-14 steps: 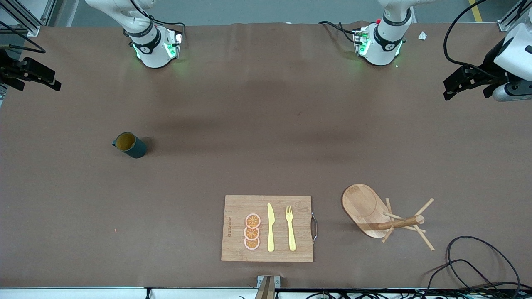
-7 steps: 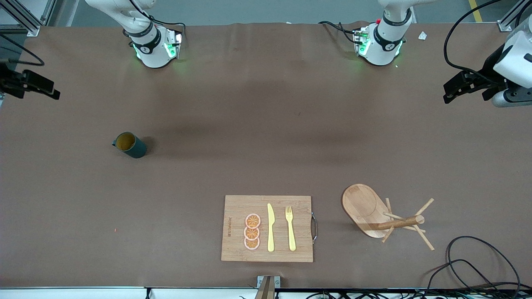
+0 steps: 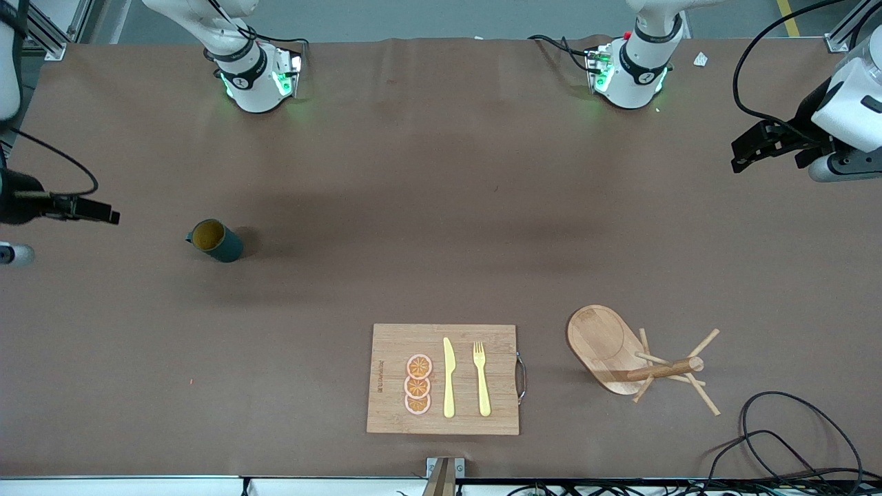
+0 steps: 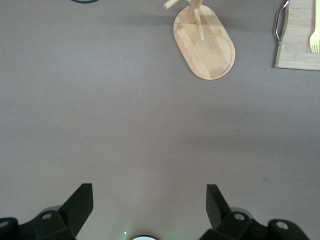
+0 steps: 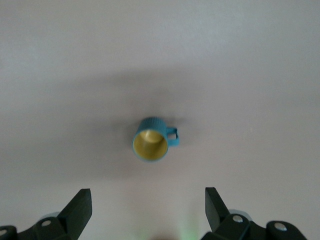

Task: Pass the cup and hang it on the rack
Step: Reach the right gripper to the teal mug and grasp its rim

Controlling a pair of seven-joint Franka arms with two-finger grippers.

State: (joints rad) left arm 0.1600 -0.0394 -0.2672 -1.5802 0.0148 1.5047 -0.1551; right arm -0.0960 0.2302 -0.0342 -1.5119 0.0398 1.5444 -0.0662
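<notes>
The dark teal cup (image 3: 216, 240) with its yellow inside stands upright toward the right arm's end of the table; it also shows in the right wrist view (image 5: 151, 142), handle to one side. My right gripper (image 3: 109, 217) hovers open and empty over the table's edge beside the cup, clear of it; its open jaws (image 5: 148, 202) frame bare table. The wooden rack (image 3: 634, 358) stands on its oval base near the left arm's end, nearer the front camera, and its base (image 4: 205, 45) shows in the left wrist view. My left gripper (image 3: 767, 160) (image 4: 150, 200) hangs open and empty over that end's edge.
A bamboo cutting board (image 3: 442, 379) with orange slices (image 3: 417, 385), a yellow knife (image 3: 448, 377) and a yellow fork (image 3: 481, 379) lies beside the rack near the front edge. Black cables (image 3: 792, 441) loop at the front corner by the rack.
My right gripper has swung lower in the front view, coming level with the cup. The left gripper has shifted only slightly. Cup and rack have not moved.
</notes>
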